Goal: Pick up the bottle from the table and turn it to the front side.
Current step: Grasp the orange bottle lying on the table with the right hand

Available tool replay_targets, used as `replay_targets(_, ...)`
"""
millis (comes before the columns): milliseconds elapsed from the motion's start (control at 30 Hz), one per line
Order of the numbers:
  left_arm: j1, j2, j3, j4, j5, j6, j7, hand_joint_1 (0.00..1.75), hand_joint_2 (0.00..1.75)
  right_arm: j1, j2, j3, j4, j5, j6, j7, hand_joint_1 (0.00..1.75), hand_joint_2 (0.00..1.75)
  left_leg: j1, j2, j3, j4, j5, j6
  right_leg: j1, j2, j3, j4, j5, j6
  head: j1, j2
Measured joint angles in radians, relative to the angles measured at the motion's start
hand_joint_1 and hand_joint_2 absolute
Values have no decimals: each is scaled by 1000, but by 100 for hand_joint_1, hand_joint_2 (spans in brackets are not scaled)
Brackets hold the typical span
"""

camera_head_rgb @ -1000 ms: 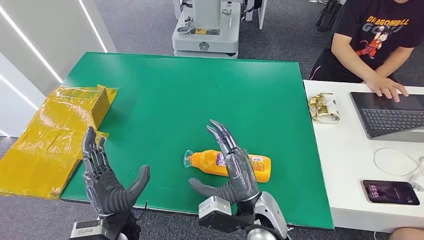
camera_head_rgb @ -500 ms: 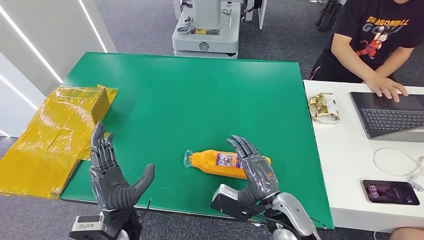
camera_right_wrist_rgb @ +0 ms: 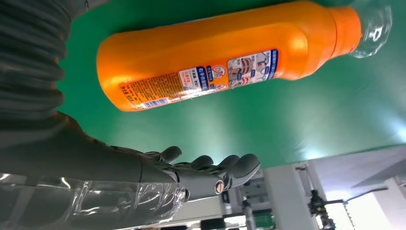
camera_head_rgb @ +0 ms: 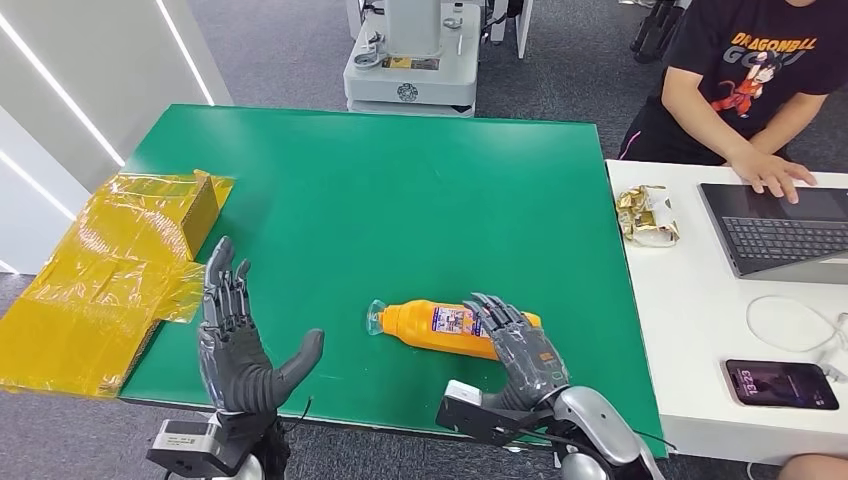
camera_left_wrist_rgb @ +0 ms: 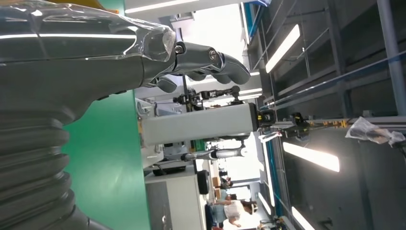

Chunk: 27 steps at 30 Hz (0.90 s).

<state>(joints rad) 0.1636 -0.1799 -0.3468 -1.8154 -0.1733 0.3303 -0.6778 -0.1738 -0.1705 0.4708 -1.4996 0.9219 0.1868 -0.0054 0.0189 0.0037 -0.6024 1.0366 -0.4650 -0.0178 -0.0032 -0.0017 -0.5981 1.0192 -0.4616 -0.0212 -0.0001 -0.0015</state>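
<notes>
Head view, left to right: yellow wrapped box (camera_head_rgb: 110,265) sits on the left edge of the green table (camera_head_rgb: 400,190), partly overhanging it. Left hand (camera_head_rgb: 238,345) is raised above the near-left part of the table, palm toward the middle, fingers apart and thumb out, holding nothing. Well apart from the bottle.

Orange bottle (camera_head_rgb: 450,327) lies on its side near the table's front edge, clear cap pointing left, label facing up. Right hand (camera_head_rgb: 522,350) is above the bottle's base end, fingers spread and reaching over it, nothing grasped. Right wrist view shows the bottle (camera_right_wrist_rgb: 230,57) flat on the green surface with a gap to the fingers (camera_right_wrist_rgb: 210,175), so no contact visible there.

Past the table's right side: white desk (camera_head_rgb: 690,330) with a gold foil packet (camera_head_rgb: 648,215), a laptop (camera_head_rgb: 780,230), a white cable (camera_head_rgb: 790,322) and a phone (camera_head_rgb: 782,384). A person in a black T-shirt (camera_head_rgb: 755,75) sits at it, one hand on the laptop.

Behind the table: a grey machine base (camera_head_rgb: 412,55) on the floor.
</notes>
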Motion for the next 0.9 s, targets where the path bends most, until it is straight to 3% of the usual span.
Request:
replay_targets(300, -19, -4, 0, 27, -2, -1, -2, 0, 175, -152, -3, 55, 159, -18, 40, -52, 0, 175, 0, 0, 0, 0, 1, 0, 0, 0, 0, 0, 1, 0, 0, 0)
replay_targets(900, -55, -19, 0, 43, -12, 11, 31, 0, 175, -353, 61, 112, 556, -26, -3, -24, 0, 175, 0, 0, 0, 0, 1, 0, 0, 0, 0, 0, 1, 0, 0, 0)
